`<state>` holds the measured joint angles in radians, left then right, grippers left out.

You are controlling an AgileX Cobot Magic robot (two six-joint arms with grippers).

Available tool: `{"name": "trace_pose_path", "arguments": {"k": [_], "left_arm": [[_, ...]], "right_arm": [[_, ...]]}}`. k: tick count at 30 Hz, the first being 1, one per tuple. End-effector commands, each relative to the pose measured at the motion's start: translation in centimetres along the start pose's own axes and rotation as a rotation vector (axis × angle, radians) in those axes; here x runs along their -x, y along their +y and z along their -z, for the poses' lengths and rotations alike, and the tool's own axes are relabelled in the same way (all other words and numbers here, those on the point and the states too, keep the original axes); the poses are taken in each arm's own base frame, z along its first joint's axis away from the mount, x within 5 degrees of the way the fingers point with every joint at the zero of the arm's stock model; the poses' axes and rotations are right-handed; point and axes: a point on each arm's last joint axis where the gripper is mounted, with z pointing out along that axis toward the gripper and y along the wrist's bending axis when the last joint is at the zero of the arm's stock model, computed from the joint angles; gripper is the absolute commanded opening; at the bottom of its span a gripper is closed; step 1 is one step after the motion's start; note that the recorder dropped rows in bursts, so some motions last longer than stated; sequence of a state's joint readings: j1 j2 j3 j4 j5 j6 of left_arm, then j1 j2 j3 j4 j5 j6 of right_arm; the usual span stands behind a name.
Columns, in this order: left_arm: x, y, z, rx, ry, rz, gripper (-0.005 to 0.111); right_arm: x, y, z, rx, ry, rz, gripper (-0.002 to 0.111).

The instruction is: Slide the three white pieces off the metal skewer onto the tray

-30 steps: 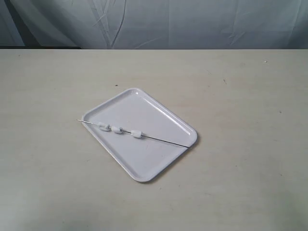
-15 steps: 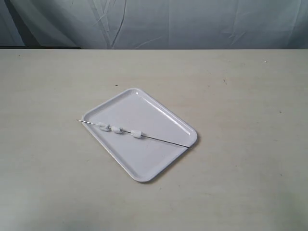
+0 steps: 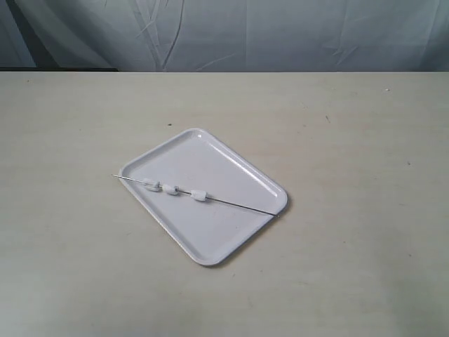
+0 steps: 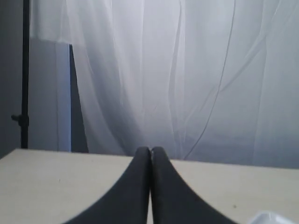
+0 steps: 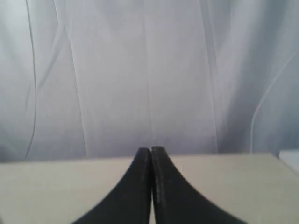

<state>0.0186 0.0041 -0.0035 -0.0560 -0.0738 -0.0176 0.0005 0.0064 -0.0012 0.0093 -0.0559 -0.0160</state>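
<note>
There is one flat white rectangular plastic tray (image 3: 217, 158) with rounded corners. There is one thin, straight, silver-grey metal skewer (image 3: 238, 205). The small white stubby pieces (image 3: 170, 188) number three. There is one beige worktop (image 3: 365, 140). The wrist views show two black curved left fingers (image 4: 133, 186) and two black curved right fingers (image 5: 133, 186), four in all.

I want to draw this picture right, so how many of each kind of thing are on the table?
white pieces: 3, all threaded on the skewer
metal skewer: 1, lying across the tray
white tray: 1
Total: 5 things
</note>
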Motion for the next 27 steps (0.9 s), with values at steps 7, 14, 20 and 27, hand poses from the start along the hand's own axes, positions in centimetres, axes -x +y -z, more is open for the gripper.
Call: {"name": "trace_pose_path", "arguments": {"k": [7, 14, 20, 27], "left_arm": [[2.3, 0.0, 0.4, -0.012, -0.266, 0.028, 0.0], [4.1, -0.2, 1.0, -0.023, -0.477, 0.003, 0.0], [4.8, -1.9, 1.1, -0.189, -0.448, -0.091, 0.0], [9.2, -2.5, -2.9, -0.192, -0.235, -0.279, 0.0]], "right_arm": [[3.3, -0.1, 0.7, -0.006, -0.38, 0.001, -0.001], [4.4, -0.2, 1.2, 0.003, -0.514, -0.101, -0.001], [6.1, -0.1, 1.3, 0.031, -0.492, -0.182, -0.001], [11.9, 0.5, -2.2, 0.098, -0.102, -0.175, -0.001]]}}
